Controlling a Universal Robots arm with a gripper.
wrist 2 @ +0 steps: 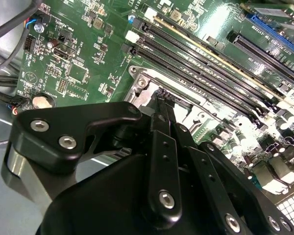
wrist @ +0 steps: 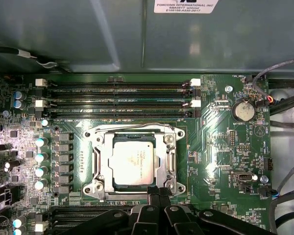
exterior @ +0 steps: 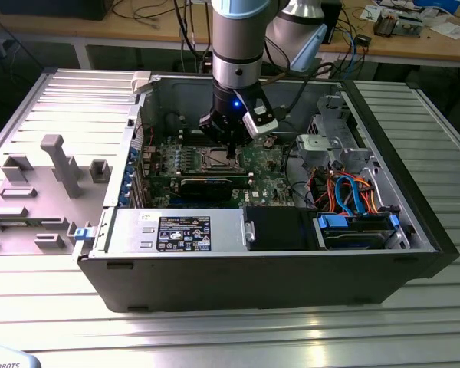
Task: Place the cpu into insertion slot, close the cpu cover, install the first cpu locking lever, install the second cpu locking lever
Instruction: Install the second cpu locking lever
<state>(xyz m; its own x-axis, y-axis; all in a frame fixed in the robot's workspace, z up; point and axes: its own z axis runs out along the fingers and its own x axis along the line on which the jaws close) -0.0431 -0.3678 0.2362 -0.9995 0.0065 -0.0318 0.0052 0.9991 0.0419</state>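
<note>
While the open computer case (exterior: 414, 230) lies on its side on a ribbed metal table (exterior: 215, 337), one robot arm reaches down into it, and its black gripper (exterior: 230, 150) hangs just above the green motherboard (wrist: 220, 147) at the edge of the insertion slot (wrist: 95, 147). Inside the slot sits one cpu (wrist: 133, 164), a flat grey square lying level in the socket, and the silver cpu cover (wrist: 172, 161) frames it on all sides, lying flat with the chip showing through its window. In the first wrist view the two fingers (wrist: 159, 192) stand pressed close together with nothing between them, their tips at the near rim of the socket. Four long black memory slots (wrist: 117, 100) run side by side beyond the socket, all without modules. One round coin battery (wrist: 244, 111) sits on the board well apart from the socket. Elsewhere in the case are a grey power supply box (exterior: 176, 231) and a bundle of blue and orange cables (exterior: 349, 192)
</note>
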